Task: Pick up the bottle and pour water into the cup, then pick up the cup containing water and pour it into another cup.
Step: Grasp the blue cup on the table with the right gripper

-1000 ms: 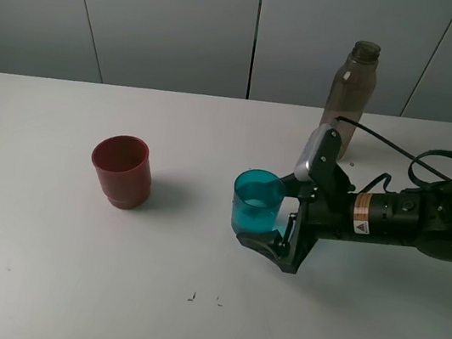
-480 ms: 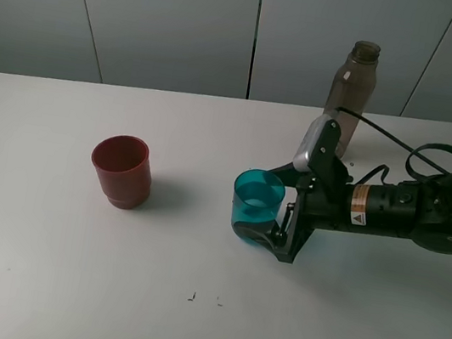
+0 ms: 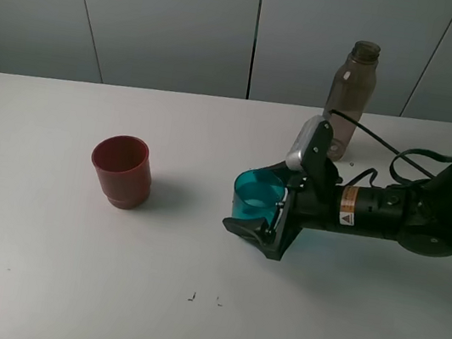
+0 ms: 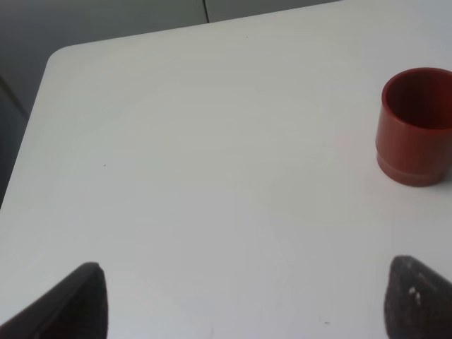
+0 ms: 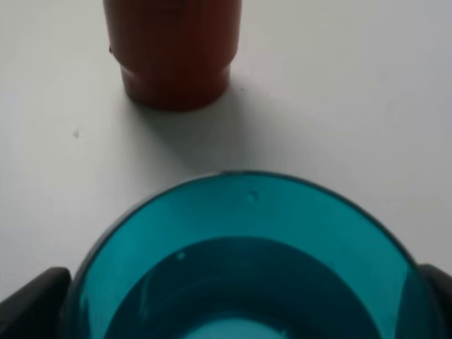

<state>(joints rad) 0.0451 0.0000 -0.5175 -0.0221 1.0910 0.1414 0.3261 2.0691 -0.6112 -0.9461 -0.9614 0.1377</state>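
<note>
Standing on one white table (image 3: 39, 260): two cups, one red-brown cup (image 3: 122, 170) at left, one teal tumbler (image 3: 256, 198) right of centre; one smoky grey-brown bottle (image 3: 349, 90) at far right.

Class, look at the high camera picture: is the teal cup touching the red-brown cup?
Apart. The exterior high view shows the teal cup and the red-brown cup standing separately, with a wide strip of bare table between them.

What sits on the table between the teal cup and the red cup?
Nothing: only bare table lies between the teal cup and the red cup, as the exterior high view shows; the right wrist view agrees.
</note>
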